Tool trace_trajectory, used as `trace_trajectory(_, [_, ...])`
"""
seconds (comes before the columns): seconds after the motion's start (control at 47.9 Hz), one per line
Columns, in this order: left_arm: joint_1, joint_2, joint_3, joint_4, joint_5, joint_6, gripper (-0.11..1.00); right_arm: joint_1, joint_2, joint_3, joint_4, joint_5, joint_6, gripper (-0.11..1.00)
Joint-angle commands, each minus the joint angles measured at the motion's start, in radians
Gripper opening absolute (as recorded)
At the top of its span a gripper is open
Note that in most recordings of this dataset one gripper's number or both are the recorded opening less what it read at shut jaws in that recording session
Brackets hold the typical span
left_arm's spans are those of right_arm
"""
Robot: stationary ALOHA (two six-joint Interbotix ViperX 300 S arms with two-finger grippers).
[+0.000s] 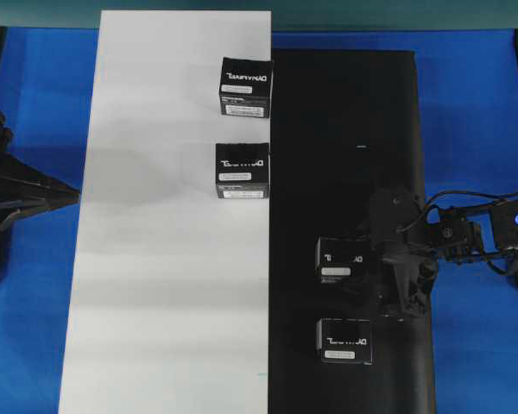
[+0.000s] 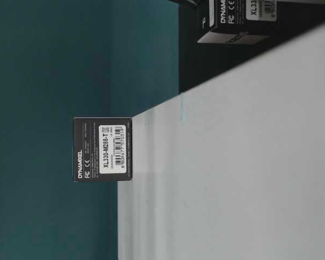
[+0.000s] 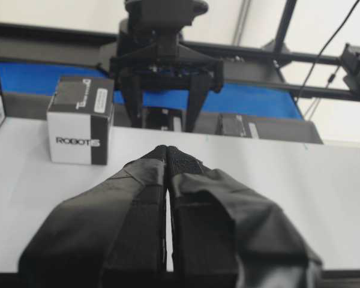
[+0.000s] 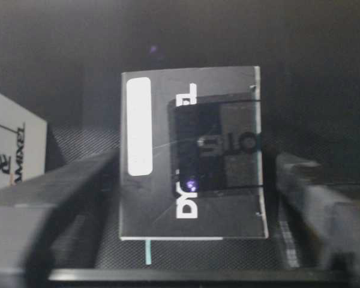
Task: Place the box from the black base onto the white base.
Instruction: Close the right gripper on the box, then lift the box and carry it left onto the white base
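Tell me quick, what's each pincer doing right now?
Left pincer: shut, holding nothing.
Right pincer: open around a box on the black base, not yet gripping.

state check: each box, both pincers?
Far box: on white base, upright.
Near box: on the white base, upright.
Third box: on black base, between right pincer fingers, which are apart.
Fourth box: on the black base, untouched.
Left pincer: shut, empty.

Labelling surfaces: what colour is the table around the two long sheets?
Blue table, clearest in the overhead view.
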Motion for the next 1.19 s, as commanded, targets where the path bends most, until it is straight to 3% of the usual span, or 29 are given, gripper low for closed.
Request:
trace_trajectory(0.0, [-0.002,0.003,-0.021,0.003,0.0,-0.002,0.0,0.006,0.006,-0.006,-0.003,-0.011,0.002,0.69])
trace_trajectory(0.146, [-0.002,0.003,-0.021,0.003,0.003,-0.002,0.0,0.015,0.008,-0.009,-0.002,-0.011,0.002,0.6])
trace_trajectory(0.668, [-0.005,0.003,-0.02,0.003,0.003,-0.002,0.0,0.014,-0.069,-0.035,0.0,0.0,-0.002,0.59])
trace_trajectory(1.169, [-0.009,0.003,-0.02,0.003,0.003,-0.003,0.0,0.012,-0.202,-0.175,-0.028,0.253,-0.012,0.59])
